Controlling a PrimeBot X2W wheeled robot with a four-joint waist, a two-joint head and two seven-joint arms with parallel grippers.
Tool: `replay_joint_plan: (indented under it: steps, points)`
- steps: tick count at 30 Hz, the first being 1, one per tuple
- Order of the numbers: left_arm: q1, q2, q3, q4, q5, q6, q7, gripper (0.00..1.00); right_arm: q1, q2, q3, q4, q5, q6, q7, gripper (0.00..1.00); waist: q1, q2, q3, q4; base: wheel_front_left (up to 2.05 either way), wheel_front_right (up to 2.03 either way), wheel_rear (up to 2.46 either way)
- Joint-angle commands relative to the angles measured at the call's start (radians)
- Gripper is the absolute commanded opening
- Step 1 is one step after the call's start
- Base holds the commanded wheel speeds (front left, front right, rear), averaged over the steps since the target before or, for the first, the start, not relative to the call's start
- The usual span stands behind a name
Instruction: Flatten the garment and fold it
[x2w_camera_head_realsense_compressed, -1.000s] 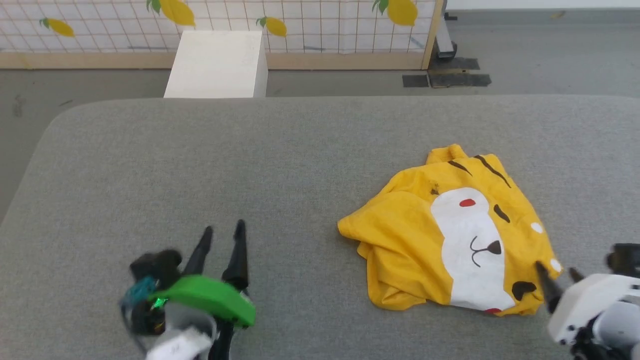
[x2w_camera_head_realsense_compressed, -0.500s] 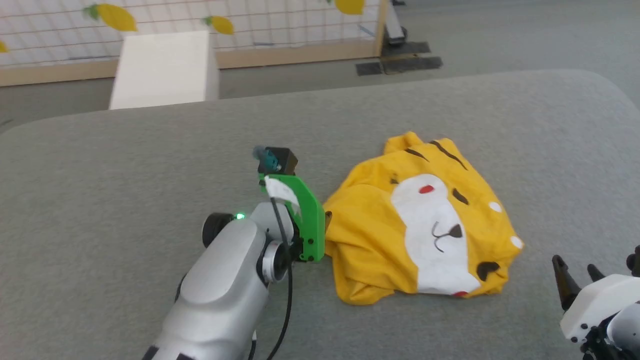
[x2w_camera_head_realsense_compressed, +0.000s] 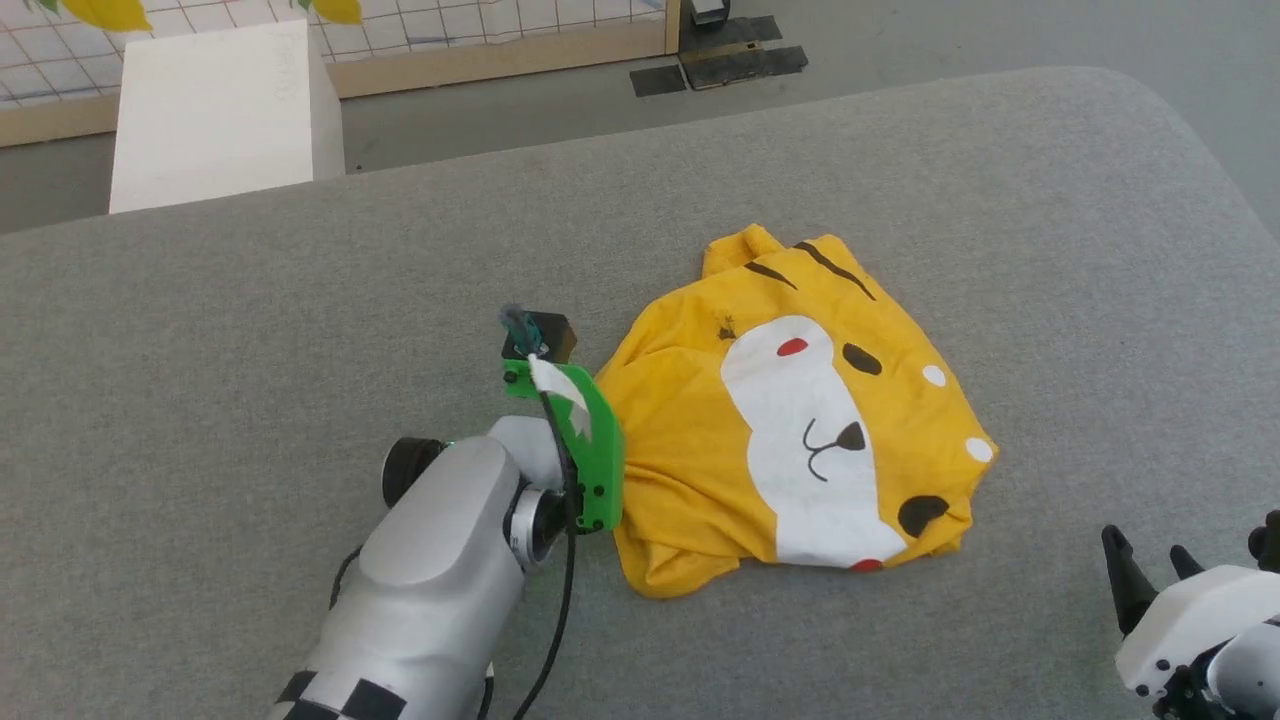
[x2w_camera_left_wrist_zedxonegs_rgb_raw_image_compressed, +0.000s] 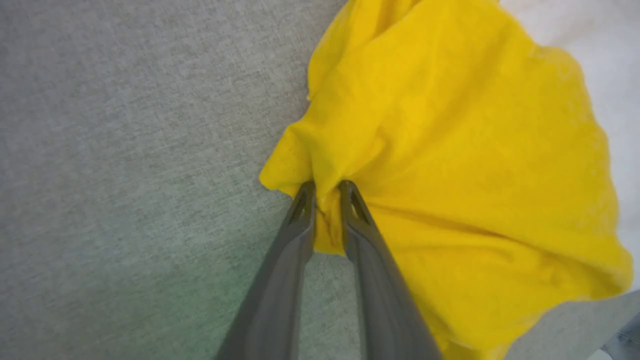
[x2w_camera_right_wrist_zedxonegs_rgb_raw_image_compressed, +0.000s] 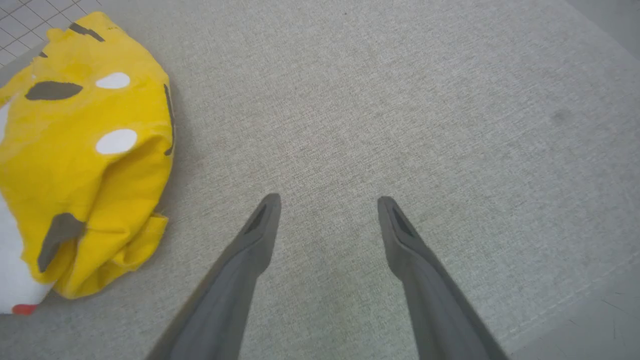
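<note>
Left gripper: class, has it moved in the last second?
Yes. In the head view the left gripper stood well apart to the left of the garment; it has come rightward and now pinches the garment's left edge.

The garment (x2w_camera_head_realsense_compressed: 690, 470) is bright yellow, printed with a cartoon face: a large white patch, black stripes and spots, small white dots and two red dots. The surface (x2w_camera_head_realsense_compressed: 250, 300) is mottled grey woven fabric. The left tool (x2w_camera_left_wrist_zedxonegs_rgb_raw_image_compressed: 326, 187) and right tool (x2w_camera_right_wrist_zedxonegs_rgb_raw_image_compressed: 327, 200) have dark grey fingers. A vivid green bracket (x2w_camera_head_realsense_compressed: 598, 450) sits on the silver left arm (x2w_camera_head_realsense_compressed: 440, 560), which bears a black-and-white check. The box (x2w_camera_head_realsense_compressed: 215, 110) is white; the grid panel (x2w_camera_head_realsense_compressed: 480, 15) is white with yellow lemon shapes.
</note>
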Motion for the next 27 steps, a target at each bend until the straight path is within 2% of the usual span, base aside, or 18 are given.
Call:
replay_joint_plan:
  steps: [1,7,11,15,17,22,24,27]
  points:
    - [0.006,0.000,0.014,0.008,-0.033,-0.008,-0.024,0.00,-0.018,0.001,0.003,0.003,0.004,-0.001,-0.010,1.00,0.0000,-0.0001,-0.016,0.024,0.00,0.00,0.00]
    - [-0.007,-0.002,0.164,-0.117,-0.199,-0.024,-0.219,0.00,-0.009,0.001,0.006,0.001,-0.008,-0.001,-0.005,1.00,0.0000,-0.0001,-0.061,0.102,0.00,0.00,0.00]
    - [0.046,0.021,0.254,-0.239,-0.249,-0.007,-0.318,0.00,0.013,0.001,0.003,-0.011,-0.021,-0.001,0.007,1.00,0.0000,-0.0001,-0.096,0.166,0.00,0.00,0.00]
    - [0.191,0.086,0.337,-0.379,-0.268,0.066,-0.357,0.00,0.029,0.001,0.005,-0.019,-0.019,-0.001,0.015,1.00,0.0000,-0.0001,-0.123,0.223,0.00,0.00,0.00]
    - [0.294,0.121,0.375,-0.444,-0.270,0.124,-0.355,0.00,0.035,0.001,0.010,-0.019,-0.014,-0.001,0.018,1.00,0.0000,-0.0001,-0.131,0.248,0.00,0.00,0.00]
    - [0.583,0.160,0.443,-0.560,-0.285,0.271,-0.320,0.00,0.040,0.001,0.034,-0.015,-0.005,-0.001,0.022,1.00,0.0000,-0.0001,-0.140,0.296,0.00,0.00,0.00]
    - [0.672,0.147,0.450,-0.573,-0.309,0.297,-0.294,0.00,0.038,0.001,0.041,-0.014,-0.004,-0.001,0.021,1.00,0.0000,-0.0001,-0.140,0.308,0.00,0.00,0.00]
    - [0.741,0.115,0.446,-0.590,-0.347,0.295,-0.269,0.00,0.035,0.001,0.052,-0.013,-0.005,-0.001,0.024,1.00,0.0000,-0.0001,-0.139,0.322,0.00,0.00,0.00]
